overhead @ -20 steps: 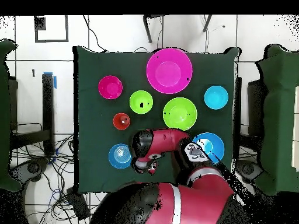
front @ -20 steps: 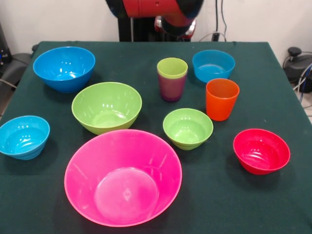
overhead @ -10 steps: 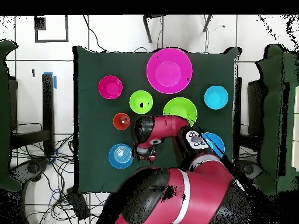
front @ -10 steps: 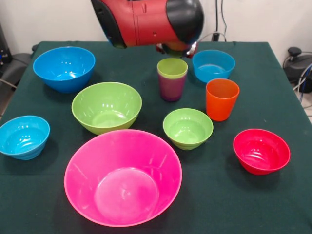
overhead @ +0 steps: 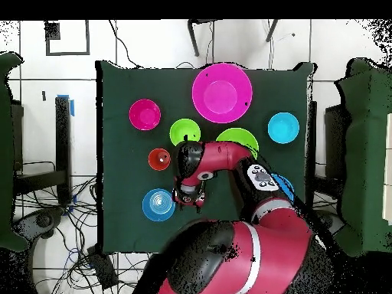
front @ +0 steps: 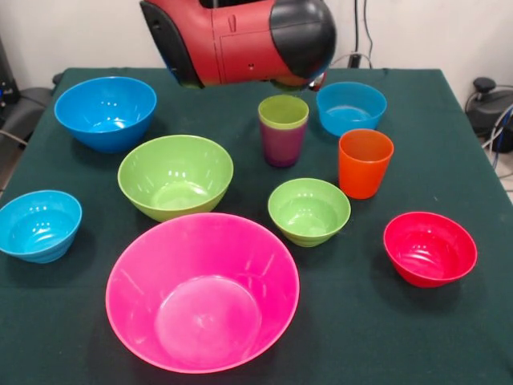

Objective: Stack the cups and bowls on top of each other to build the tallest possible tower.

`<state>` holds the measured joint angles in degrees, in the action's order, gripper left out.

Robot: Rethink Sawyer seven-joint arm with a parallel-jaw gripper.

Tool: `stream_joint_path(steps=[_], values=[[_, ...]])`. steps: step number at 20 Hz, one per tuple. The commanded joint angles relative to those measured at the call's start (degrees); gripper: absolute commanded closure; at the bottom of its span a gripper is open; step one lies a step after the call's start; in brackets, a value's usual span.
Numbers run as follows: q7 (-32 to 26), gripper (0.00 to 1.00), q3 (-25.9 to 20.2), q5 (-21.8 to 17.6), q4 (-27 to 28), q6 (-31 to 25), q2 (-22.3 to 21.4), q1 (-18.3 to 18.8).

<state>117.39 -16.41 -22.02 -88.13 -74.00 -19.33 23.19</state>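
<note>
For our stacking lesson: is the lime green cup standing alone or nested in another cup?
Nested: the lime green cup sits upright inside the purple cup, only its rim showing above.

table: you've got a square top under a dark green cloth (front: 449, 337), filling most of the front view; roughly centred overhead (overhead: 122, 153)
wall: plain white wall (front: 449, 32) across the top of the front view
cables: black cables (front: 365, 28) hang down that wall, upper right; a loose tangle of cables (overhead: 65, 218) lies on the floor, lower left overhead
floor: pale tiles with dark grout lines (overhead: 138, 42), top of the overhead view
floor marks: a black taped square outline (overhead: 67, 37) upper left overhead; a small blue mark (overhead: 72, 106) just left of the table
chair legs: dark legs (overhead: 200, 32) at top centre overhead
</note>
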Motion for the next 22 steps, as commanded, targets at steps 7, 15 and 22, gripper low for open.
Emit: stream_joint_path(steps=[7,15,22], values=[[-7.12,0.0,-6.62,2.88,1.9,-22.39,-15.8,-2.17],[-5.78,0.0,-7.58,2.76,4.09,-21.68,-12.92,-2.69],[-8.28,0.0,-7.2,-3.14,7.56,-11.97,-9.08,-3.33]])
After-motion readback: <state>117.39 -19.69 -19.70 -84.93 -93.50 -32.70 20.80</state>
